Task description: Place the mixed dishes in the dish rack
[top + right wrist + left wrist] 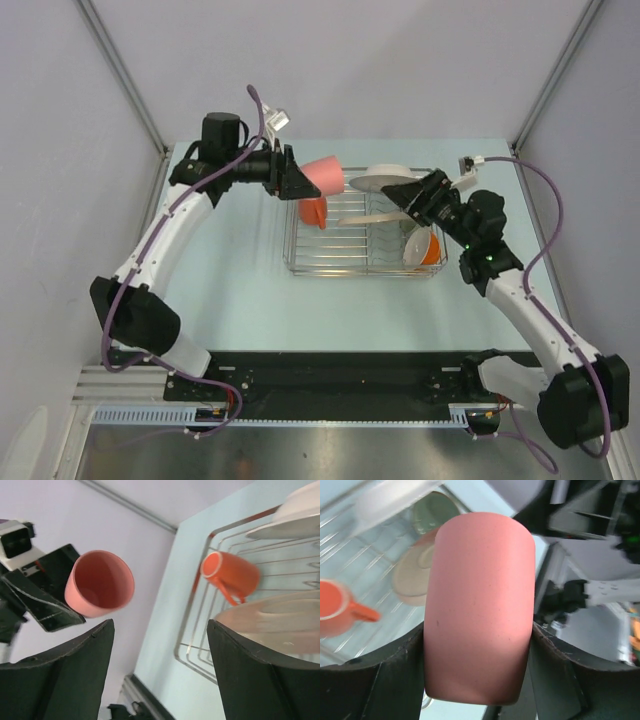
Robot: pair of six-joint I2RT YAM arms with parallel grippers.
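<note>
One pink tumbler [322, 174] sits clamped sideways in the left jaws, mouth toward the right arm, above the dish rack's [345, 272] far-left corner, over the orange cup [314, 211]. Right jaws gape empty over the rack's right side, so lowering it looks like the left jaws' job.

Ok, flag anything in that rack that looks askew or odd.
The orange cup stands upside down at the left end of the dish rack, not upright. The pink tumbler is sideways, but the left gripper holds it in its jaws near the rack's far left corner. Nothing looks spilled or broken.
</note>
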